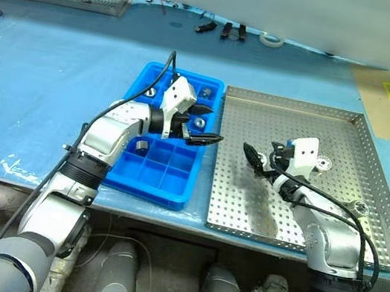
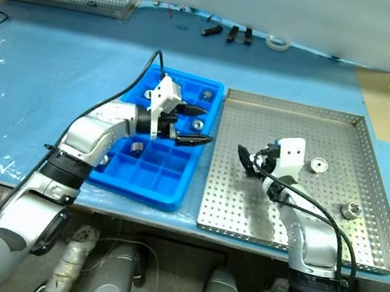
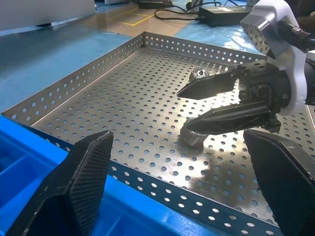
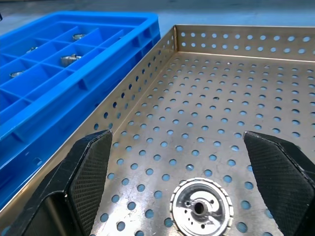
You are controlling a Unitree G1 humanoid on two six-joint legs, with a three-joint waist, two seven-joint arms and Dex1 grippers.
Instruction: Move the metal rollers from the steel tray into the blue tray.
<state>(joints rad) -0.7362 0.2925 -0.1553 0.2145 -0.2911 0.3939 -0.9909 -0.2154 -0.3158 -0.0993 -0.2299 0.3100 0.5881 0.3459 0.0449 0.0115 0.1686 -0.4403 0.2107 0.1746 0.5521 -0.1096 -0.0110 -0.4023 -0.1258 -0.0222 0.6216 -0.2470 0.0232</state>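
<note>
Inside steel tray's [image 4: 147,78] rim, roller [image 4: 201,207] unobstructed.

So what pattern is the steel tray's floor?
Steel tray: silver, with a regular grid of round holes; right wrist view.

Small silvery metal rollers [image 4: 201,208] lie scattered on the perforated steel tray [image 1: 347,142]; others sit in compartments of the adjoining bright blue plastic tray [image 1: 163,174].

My arms are silver-grey metal shells with black ribbed joint rings, and a thin black cable loops along each from forearm to wrist. My left gripper [image 1: 202,124], over the blue tray [image 1: 146,177], has a white angular wrist housing and two black tapered fingers; my right gripper [image 1: 255,159] matches it. Their inner pads [image 4: 91,167] carry a fine woven texture.
</note>
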